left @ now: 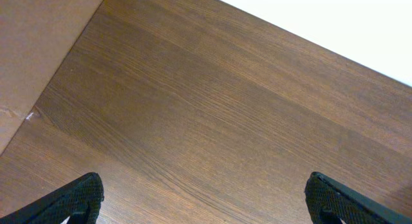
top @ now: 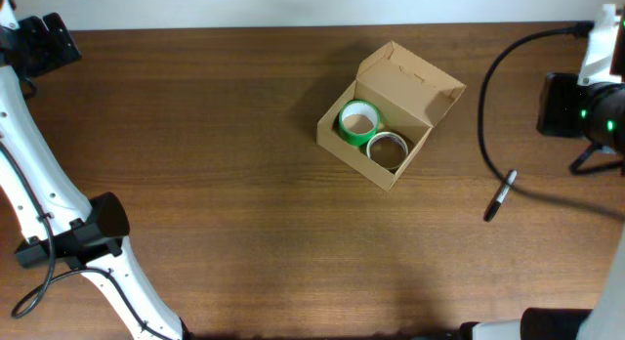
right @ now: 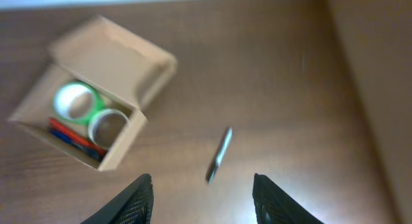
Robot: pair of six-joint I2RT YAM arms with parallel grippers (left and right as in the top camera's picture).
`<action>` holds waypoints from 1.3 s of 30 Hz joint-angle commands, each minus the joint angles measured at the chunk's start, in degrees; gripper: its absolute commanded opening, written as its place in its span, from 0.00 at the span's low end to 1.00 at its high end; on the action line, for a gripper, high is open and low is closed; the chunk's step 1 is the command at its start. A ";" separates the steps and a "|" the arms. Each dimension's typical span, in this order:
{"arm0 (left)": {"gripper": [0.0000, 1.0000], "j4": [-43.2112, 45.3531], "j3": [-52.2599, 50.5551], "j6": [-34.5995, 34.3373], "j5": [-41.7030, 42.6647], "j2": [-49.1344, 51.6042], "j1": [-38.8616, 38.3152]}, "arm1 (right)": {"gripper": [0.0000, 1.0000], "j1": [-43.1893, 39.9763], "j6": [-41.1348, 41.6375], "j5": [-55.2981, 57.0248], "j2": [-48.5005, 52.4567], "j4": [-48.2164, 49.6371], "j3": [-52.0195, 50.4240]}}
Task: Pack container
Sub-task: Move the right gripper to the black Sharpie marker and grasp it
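The container (top: 422, 145), a tan cardboard box with its flap lid standing open, sits at the table's centre back. Inside lie a green tape roll (top: 345, 125) and a white tape roll (top: 374, 145). The blurred right wrist view shows the container (right: 122, 147) at left, with the green roll (right: 95, 108), the white roll (right: 93, 127) and red and blue items (right: 67, 135) in it. A black pen (top: 499, 195) lies on the table to the right of the box. My right gripper (right: 203, 201) is open and empty, with the pen (right: 219, 154) just ahead. My left gripper (left: 206, 201) hangs wide open over bare wood.
A black cable (top: 488, 96) loops across the right side of the table to a black device (top: 576, 106) with a green light. The left arm's white links (top: 39, 184) run down the left edge. A tan surface (left: 32, 56) borders the table in the left wrist view.
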 commanded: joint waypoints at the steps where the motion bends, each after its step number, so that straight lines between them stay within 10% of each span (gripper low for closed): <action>1: 1.00 -0.02 -0.17 0.50 0.22 -1.70 0.24 | 0.51 -4.85 7.45 -1.81 1.40 0.35 -8.98; 12: 1.00 -0.02 -0.17 0.50 0.22 -1.70 0.24 | 0.35 -10.05 7.50 -1.64 -0.04 18.08 -46.51; 19: 1.00 -0.02 -0.15 0.50 0.20 -1.70 0.24 | 0.49 -10.12 7.30 -1.64 -8.96 35.04 -67.76; 28: 1.00 -0.02 -0.17 0.52 0.20 -1.70 0.24 | 0.66 -11.98 13.46 -1.25 -4.59 45.20 -71.54; 39: 1.00 -0.02 -0.17 0.50 0.22 -1.70 0.24 | 0.64 -19.91 17.84 -8.33 0.87 46.07 -71.54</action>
